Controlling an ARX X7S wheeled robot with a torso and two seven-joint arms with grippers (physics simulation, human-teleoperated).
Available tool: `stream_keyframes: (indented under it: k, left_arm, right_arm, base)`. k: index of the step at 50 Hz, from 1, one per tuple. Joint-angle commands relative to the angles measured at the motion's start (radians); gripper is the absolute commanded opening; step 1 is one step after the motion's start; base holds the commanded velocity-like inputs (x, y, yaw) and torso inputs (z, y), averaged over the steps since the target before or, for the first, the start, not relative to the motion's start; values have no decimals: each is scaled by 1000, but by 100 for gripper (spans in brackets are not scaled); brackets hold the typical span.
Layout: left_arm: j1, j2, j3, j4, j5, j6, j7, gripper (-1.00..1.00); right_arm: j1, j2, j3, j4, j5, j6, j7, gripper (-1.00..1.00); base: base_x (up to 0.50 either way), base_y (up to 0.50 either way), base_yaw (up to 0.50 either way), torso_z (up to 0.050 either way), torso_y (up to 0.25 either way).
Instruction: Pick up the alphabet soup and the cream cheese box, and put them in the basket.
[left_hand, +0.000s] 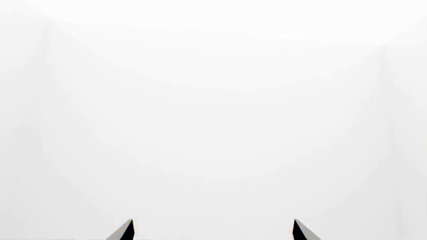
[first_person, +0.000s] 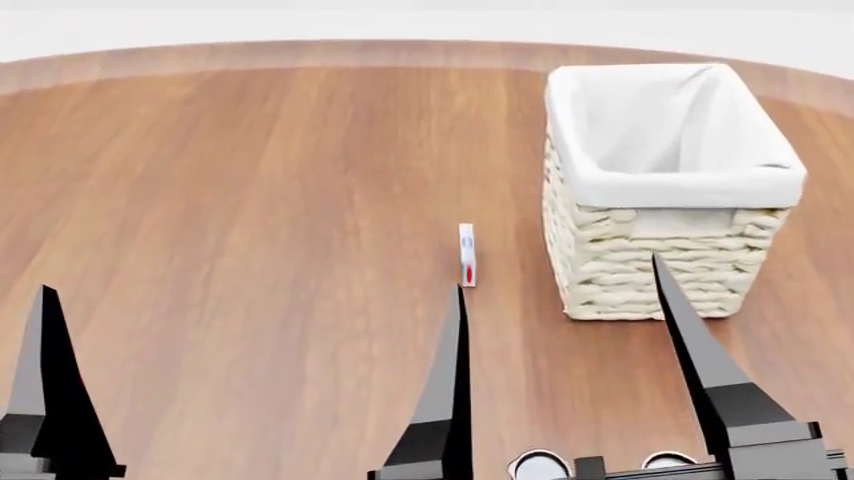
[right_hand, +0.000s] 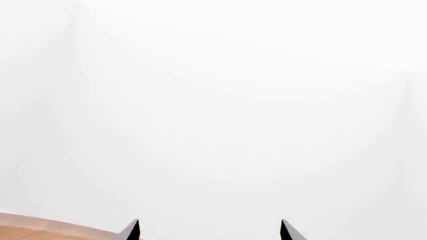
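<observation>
The cream cheese box stands on its thin edge on the wooden table, a narrow white strip with a red dot, just left of the basket. The basket is cream wicker with a white cloth lining and looks empty. Two can tops show at the bottom edge, and one may be the alphabet soup. My right gripper is open and empty, raised at the near edge, its fingertips in line with the box and the basket's front. It also shows open in its wrist view. Only one finger of my left gripper shows in the head view. Its wrist view shows it open and empty.
The round wooden table stretches away to a pale wall. Both wrist views face blank white wall. The right wrist view catches a sliver of the table edge.
</observation>
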Motion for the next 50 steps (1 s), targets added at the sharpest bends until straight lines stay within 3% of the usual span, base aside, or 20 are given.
stream_keyframes:
  k: [1, 50]
  left_arm:
    - [-4, -6, 3, -3, -15, 0, -9, 100]
    - [-5, -36, 33, -34, -21, 27, -40, 100]
  right_arm:
    - [-1, 4, 4, 6, 9, -5, 5, 100]
    - [10, 21, -3, 31, 31, -7, 27, 100]
  base:
    - [211, 0, 0, 0, 0]
    - [215, 0, 0, 0, 0]
